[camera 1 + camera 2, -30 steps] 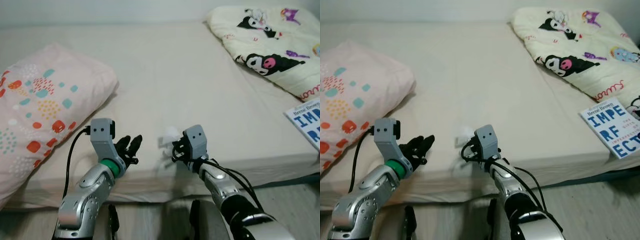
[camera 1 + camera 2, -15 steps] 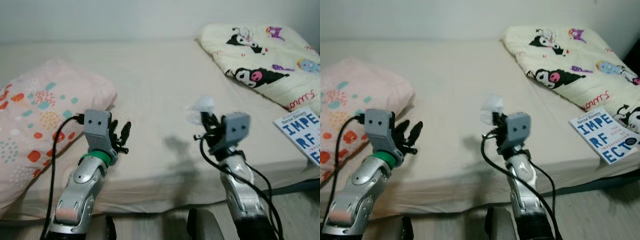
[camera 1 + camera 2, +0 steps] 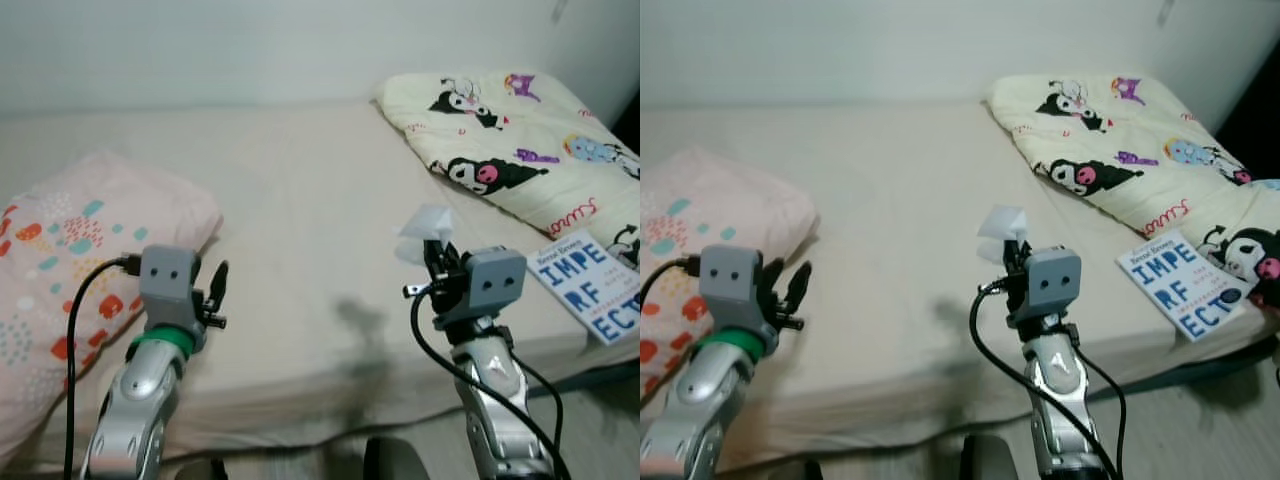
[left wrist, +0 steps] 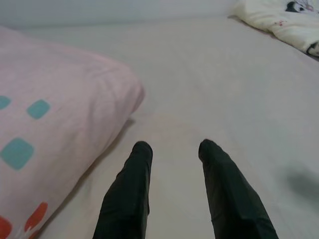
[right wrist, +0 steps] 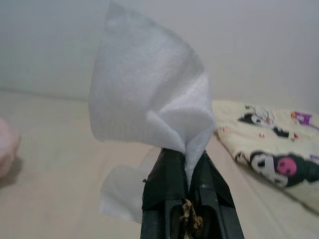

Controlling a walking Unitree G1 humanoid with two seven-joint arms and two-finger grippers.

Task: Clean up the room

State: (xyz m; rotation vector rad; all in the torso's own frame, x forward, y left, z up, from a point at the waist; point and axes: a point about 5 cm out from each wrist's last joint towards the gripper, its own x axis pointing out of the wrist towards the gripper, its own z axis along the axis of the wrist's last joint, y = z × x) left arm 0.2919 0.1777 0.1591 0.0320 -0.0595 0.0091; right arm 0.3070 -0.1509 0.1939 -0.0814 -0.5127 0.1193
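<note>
Right tool (image 5: pixel 185 159) is up above the bed (image 3: pixel 300 200), fingers pinched tight on a crumpled white tissue (image 3: pixel 422 232) that sticks out over them. Left tool (image 4: pixel 172 149) hangs low beside the pink pillow (image 3: pixel 70 250), fingers parted, holding nothing. A blanket (image 3: pixel 500 140) and a book (image 3: pixel 590 290) lie off to the right.

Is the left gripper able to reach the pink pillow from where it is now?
Probably yes. The left gripper is open, and the pink pillow lies just beside it on the bed, with nothing between.
</note>
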